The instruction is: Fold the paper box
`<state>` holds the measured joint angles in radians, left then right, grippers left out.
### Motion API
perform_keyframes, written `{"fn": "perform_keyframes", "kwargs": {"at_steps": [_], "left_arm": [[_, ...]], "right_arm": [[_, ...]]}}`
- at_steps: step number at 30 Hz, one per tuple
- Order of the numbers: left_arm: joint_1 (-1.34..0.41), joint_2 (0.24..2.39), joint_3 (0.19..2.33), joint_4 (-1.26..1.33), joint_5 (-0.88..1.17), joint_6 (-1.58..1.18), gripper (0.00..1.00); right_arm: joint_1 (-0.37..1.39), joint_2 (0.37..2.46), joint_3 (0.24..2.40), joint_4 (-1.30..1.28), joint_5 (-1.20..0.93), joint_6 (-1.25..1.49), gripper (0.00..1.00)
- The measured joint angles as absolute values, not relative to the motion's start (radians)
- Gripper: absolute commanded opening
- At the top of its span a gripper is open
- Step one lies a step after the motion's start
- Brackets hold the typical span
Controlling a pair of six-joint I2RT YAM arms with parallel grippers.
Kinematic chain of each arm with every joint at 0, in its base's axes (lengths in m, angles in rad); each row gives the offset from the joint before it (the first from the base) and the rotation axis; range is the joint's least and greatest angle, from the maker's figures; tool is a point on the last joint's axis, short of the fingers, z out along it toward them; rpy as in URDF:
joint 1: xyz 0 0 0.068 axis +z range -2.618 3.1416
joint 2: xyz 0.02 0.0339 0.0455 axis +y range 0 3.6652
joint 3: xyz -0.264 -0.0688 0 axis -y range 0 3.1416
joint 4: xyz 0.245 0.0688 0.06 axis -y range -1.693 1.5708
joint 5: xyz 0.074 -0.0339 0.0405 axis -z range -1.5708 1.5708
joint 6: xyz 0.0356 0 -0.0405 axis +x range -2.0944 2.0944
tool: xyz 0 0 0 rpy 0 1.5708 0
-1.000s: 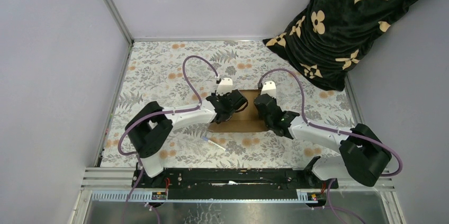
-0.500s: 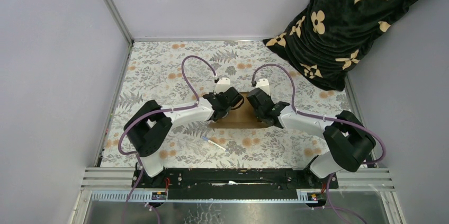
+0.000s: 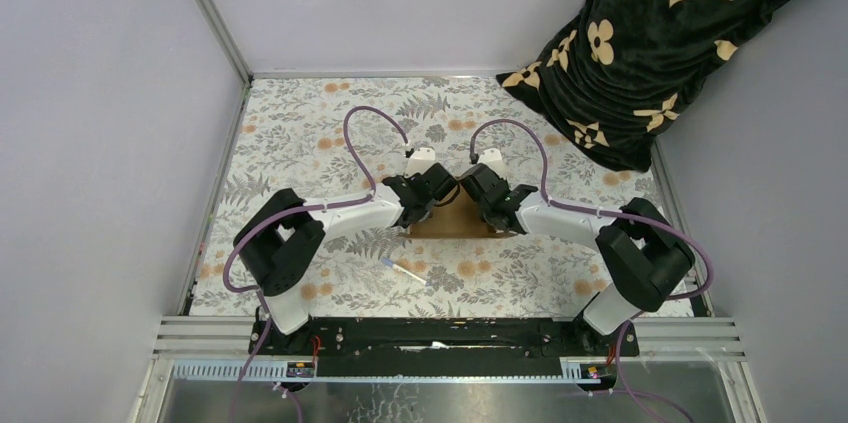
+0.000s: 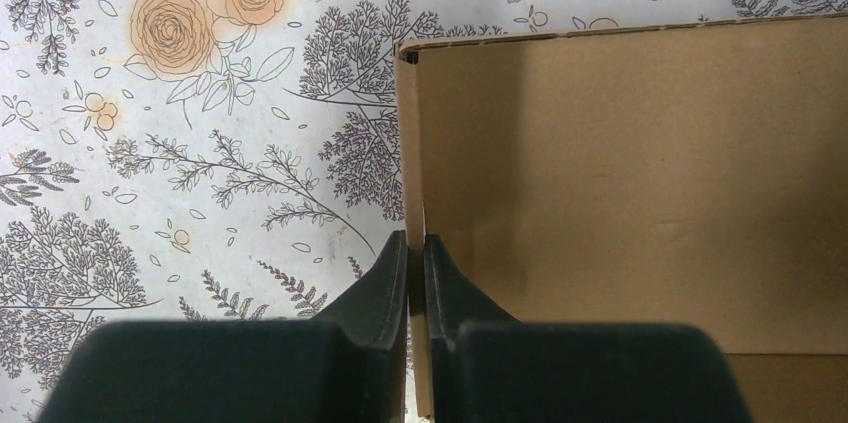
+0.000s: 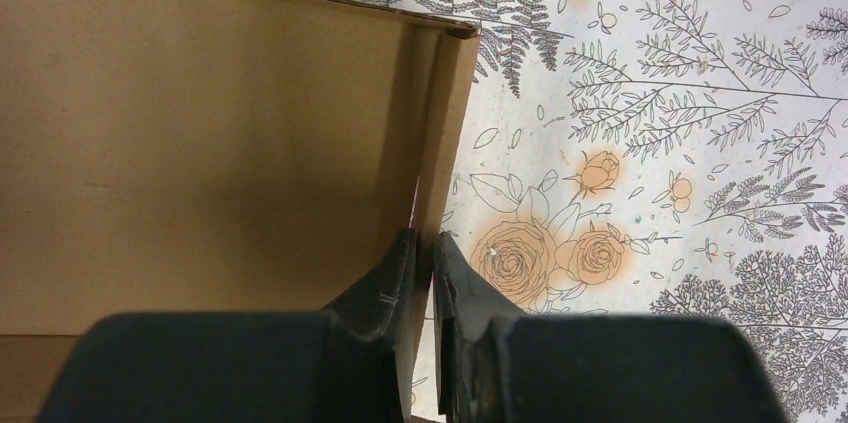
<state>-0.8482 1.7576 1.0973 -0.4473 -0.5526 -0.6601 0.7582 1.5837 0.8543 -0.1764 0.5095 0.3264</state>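
Note:
The paper box (image 3: 452, 220) is plain brown cardboard in the middle of the floral table, mostly hidden under both wrists in the top view. My left gripper (image 3: 437, 193) is shut on the box's upright left side wall (image 4: 410, 143); one finger (image 4: 385, 288) is outside the wall, the other inside. My right gripper (image 3: 472, 193) is shut on the upright right side wall (image 5: 442, 133), which stands on edge between its fingers (image 5: 395, 283). The box's brown inner floor (image 4: 640, 173) fills the left wrist view's right half and shows again (image 5: 200, 143) at the right wrist view's left.
A small white pen-like stick (image 3: 402, 270) lies on the floral cloth (image 3: 300, 133) in front of the box. A black blanket with tan flowers (image 3: 660, 43) is heaped at the back right. Grey walls close off the left and back.
Both grippers have moved slightly down, and the box's visible width between them has shrunk. The right arm has swung in to the left. Both grips have held.

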Motion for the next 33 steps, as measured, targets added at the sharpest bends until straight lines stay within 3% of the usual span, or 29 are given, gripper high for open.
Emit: {"fn": "perform_keyframes", "kwargs": {"at_steps": [3, 10, 20, 24, 33], "left_arm": [[-0.847, 1.758, 1.097, -0.449, -0.549, -0.66, 0.02], [-0.842, 1.756, 1.097, -0.451, -0.53, -0.654, 0.17], [-0.83, 1.756, 1.097, -0.443, -0.464, -0.605, 0.41], [-0.809, 1.728, 1.077, -0.406, -0.429, -0.587, 0.47], [-0.723, 1.606, 0.989, -0.258, -0.322, -0.551, 0.55]], "right_arm": [[0.757, 1.593, 0.865, -0.186, 0.505, 0.324, 0.0], [0.752, 1.598, 0.872, -0.2, 0.474, 0.322, 0.01], [0.725, 1.601, 0.877, -0.22, 0.389, 0.306, 0.16], [0.703, 1.601, 0.878, -0.22, 0.328, 0.3, 0.24], [0.646, 1.583, 0.881, -0.228, 0.173, 0.283, 0.27]]}}
